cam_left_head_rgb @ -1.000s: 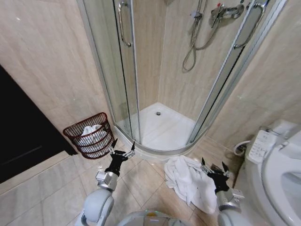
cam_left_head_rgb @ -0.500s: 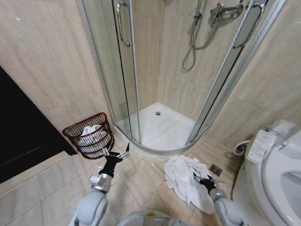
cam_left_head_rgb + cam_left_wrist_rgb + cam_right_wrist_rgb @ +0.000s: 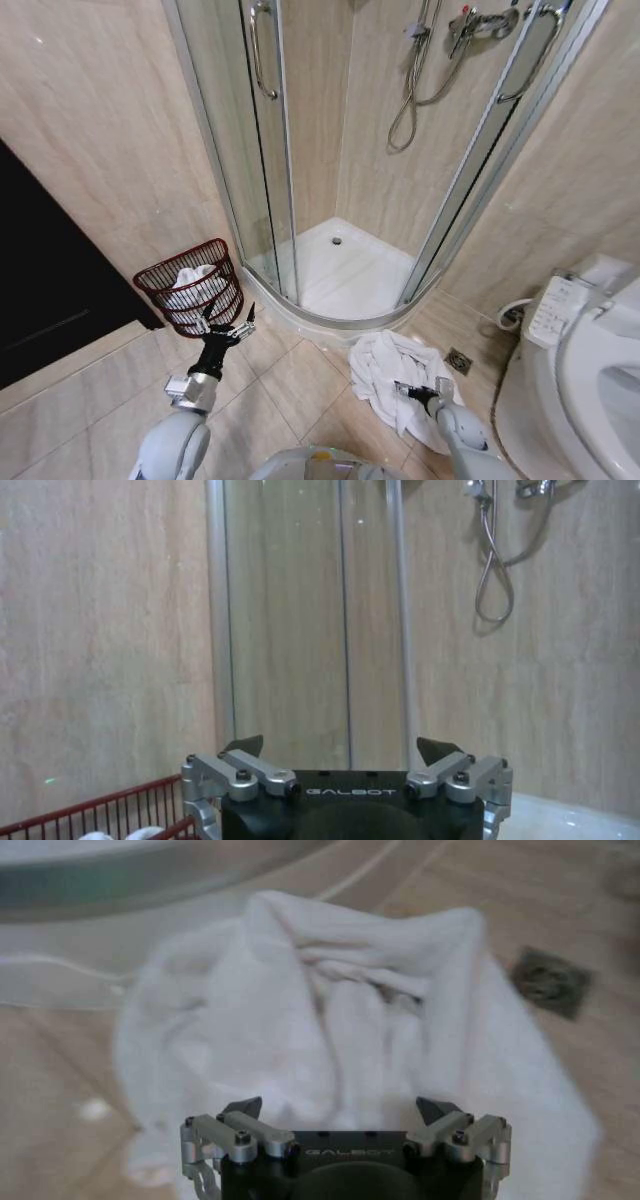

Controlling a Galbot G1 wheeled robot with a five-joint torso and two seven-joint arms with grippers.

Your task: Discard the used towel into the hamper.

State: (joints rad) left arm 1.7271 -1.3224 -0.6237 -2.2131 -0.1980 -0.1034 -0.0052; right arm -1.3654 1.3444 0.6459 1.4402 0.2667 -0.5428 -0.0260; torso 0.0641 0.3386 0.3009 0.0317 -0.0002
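Since a second ago the right gripper (image 3: 417, 389) has dropped low over the crumpled white towel (image 3: 395, 378) on the floor tiles beside the shower tray (image 3: 345, 270), jaws spread apart. The hamper (image 3: 192, 287) stands against the wall left of the shower. The left gripper (image 3: 227, 326), also spread, hovers just before it.

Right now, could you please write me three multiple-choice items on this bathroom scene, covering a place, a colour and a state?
1. Where does the white towel lie?
A. in the shower tray
B. on the floor tiles beside the shower's curved sill
C. on the toilet

2. What colour is the hamper?
A. dark reddish-brown
B. blue
C. white

3. How is the right hand?
A. shut on the towel
B. open, over the towel
C. inside the hamper

Key: B, it is heaped on the tiles; A, red-brown ribs show; B, the fingers stand apart above the cloth.
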